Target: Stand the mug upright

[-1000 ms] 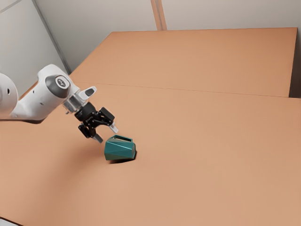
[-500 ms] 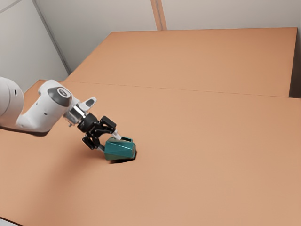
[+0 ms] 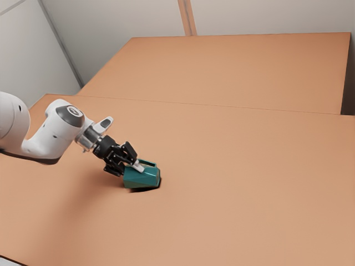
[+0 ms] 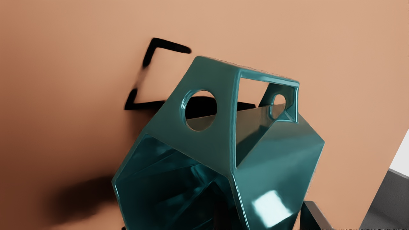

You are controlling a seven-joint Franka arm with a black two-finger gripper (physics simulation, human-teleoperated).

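The mug [image 3: 142,177] lay on its side, well in from the counter's [image 3: 233,183] far edge; standing it up remained. Whether the fingers [image 3: 138,166] were apart or clamped, I couldn't tell.

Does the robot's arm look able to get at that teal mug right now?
Yes, very likely: its tool is right at the mug, which lies on its side, open mouth toward the tool, with nothing seen blocking the way.

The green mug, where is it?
The mug lies on its side on the table, in the exterior view's left half, at the gripper.
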